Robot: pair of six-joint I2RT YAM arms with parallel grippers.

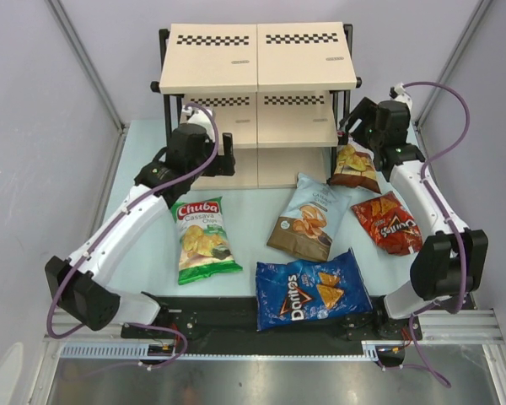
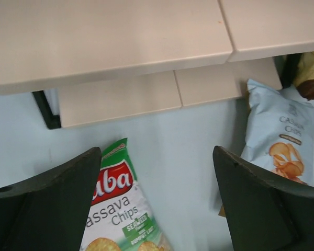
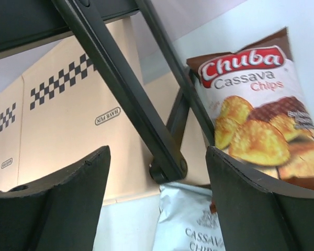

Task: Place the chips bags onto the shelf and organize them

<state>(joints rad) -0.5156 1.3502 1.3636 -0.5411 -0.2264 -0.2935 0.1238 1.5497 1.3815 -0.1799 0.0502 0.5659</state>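
1. On the pale tabletop [image 1: 249, 211], in front of the three-tier black-framed shelf with beige boards [image 1: 257, 59], lie five glossy chips bags [image 1: 312, 289]; none is shelved yet.
2. The small brown-red Chuba bag [image 1: 354, 166] rests just beside the shelf's right leg, near the right hand [image 3: 157, 151], whose fingers are spread wide and hold nothing.
3. The left hand [image 2: 157, 150] hangs equally wide and empty above the green-white Chuba bag [image 1: 204, 239].
4. The bags look light, puffy and slippery (with brittle contents), so a gentle pinch at a crimped end seam probably suits best.

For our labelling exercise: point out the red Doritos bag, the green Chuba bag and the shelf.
red Doritos bag [image 1: 388, 224], top view, its logo.
green Chuba bag [image 1: 204, 240], top view, middle of front.
shelf [image 1: 211, 61], top view, bare top board.
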